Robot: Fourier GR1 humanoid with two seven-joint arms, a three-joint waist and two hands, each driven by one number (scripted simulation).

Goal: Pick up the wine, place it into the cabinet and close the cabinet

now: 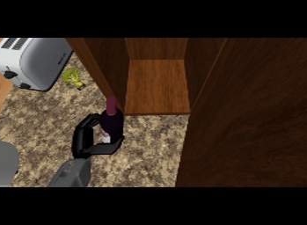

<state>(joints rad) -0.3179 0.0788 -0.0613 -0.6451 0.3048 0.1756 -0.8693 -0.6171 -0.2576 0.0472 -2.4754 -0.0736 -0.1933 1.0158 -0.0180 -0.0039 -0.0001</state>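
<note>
The wine bottle is dark with a maroon neck and a pale label. It stands upright over the speckled counter, just in front of the cabinet's left wall. My left hand is shut on the bottle's body, fingers on its left and thumb across its near side. The bottle's base is hidden by the hand. The wooden cabinet is open, with nothing on its shelf. Its door swings out toward me on the right. My right hand does not show.
A silver toaster sits at the back left, with a small green item beside it. A rounded grey shape fills the lower left edge. The granite counter runs between my hand and the open door.
</note>
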